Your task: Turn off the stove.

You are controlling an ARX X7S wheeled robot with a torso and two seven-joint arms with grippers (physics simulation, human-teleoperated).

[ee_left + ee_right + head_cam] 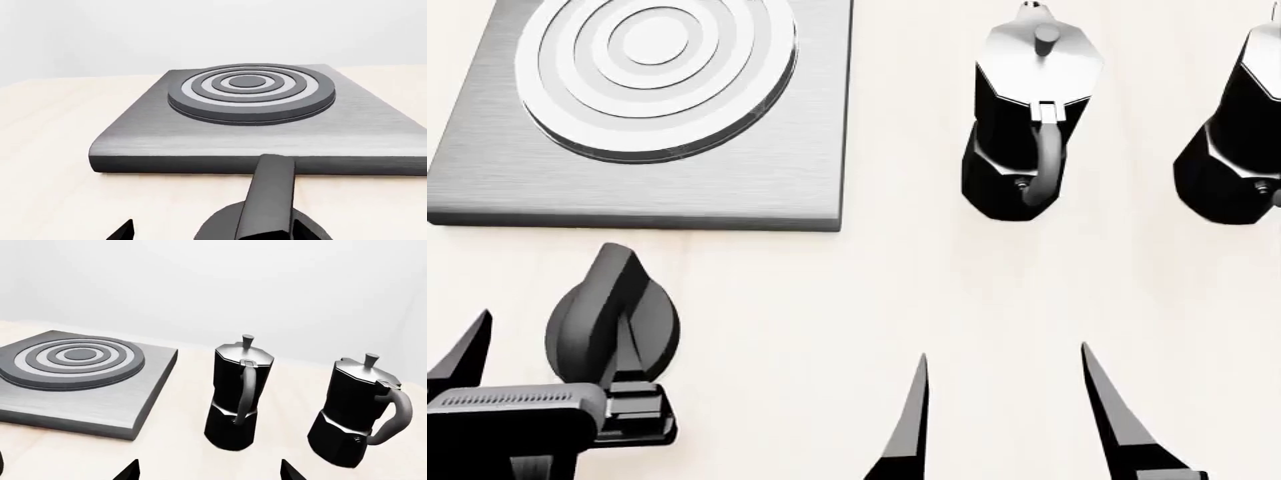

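The stove is a flat brushed grey slab (641,200) with a round ringed burner (654,70), at the far left of the pale table. It also shows in the left wrist view (220,140) and the right wrist view (80,405). Its separate black ridged knob (614,320) lies on the table in front of the slab, with the ridge pointing towards the slab, a little tilted. My left gripper (554,340) is open with one finger on each side of the knob (270,195), not closed on it. My right gripper (1004,352) is open and empty over bare table.
Two black moka pots with silver lids stand at the far right, one (1028,120) nearer the stove and one (1234,130) at the view's edge. In the right wrist view both pots (237,395) (357,415) stand just beyond my right gripper (209,465).
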